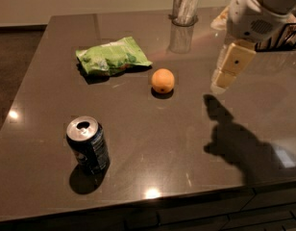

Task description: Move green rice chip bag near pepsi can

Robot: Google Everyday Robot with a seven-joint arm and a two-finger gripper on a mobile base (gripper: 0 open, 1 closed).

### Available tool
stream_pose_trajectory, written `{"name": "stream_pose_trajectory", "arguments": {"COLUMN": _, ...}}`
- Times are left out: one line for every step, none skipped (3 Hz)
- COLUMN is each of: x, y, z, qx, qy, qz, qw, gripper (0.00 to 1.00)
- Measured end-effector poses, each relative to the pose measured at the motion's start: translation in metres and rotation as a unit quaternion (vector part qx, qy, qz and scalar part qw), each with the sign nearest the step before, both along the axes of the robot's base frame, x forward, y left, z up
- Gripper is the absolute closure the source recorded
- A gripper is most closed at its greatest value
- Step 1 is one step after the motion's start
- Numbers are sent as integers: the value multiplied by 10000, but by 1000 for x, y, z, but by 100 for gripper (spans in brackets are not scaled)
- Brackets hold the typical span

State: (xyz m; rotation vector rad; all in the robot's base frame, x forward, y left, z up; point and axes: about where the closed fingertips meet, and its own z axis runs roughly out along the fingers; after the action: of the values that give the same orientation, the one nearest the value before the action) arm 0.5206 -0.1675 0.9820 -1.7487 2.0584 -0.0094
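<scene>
A dark, glossy counter (42, 81) carries everything here. The green rice chip bag (112, 57) lies flat on its far left part, crinkled, with its printed face up. The pepsi can (88, 145) stands upright at the near left, its silver top showing the open hole, and casts a small shadow toward the near edge. Bag and can are well apart, with bare counter between them.

An orange (163, 80) sits near the middle, just to the right of the bag and a little nearer, touching neither bag nor can. A clear glass tumbler (185, 6) stands at the far edge, right of the bag, with something pale inside that cannot be made out. A black wire basket (282, 32) shows at the far right, partly behind the arm.

The pincer (224, 77) hangs above the right side of the counter, a cream piece pointing down below the white arm housing. It touches none of the things and has hold of nothing. It is fully open. Its dark shadow (234, 138) falls on the near right of the counter.
</scene>
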Motion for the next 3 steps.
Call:
{"name": "stream_pose_trajectory", "arguments": {"x": 48, "y": 43, "z": -1, "qx": 211, "qy": -79, "qz": 328, "qw": 9992, "gripper": 0}}
{"name": "stream_pose_trajectory", "arguments": {"x": 106, "y": 111, "z": -12, "qx": 510, "qy": -75, "qz": 640, "qw": 9966, "gripper": 0}}
{"name": "stream_pose_trajectory", "arguments": {"x": 138, "y": 153, "z": -28, "qx": 550, "qy": -46, "qz": 715, "qw": 9959, "gripper": 0}}
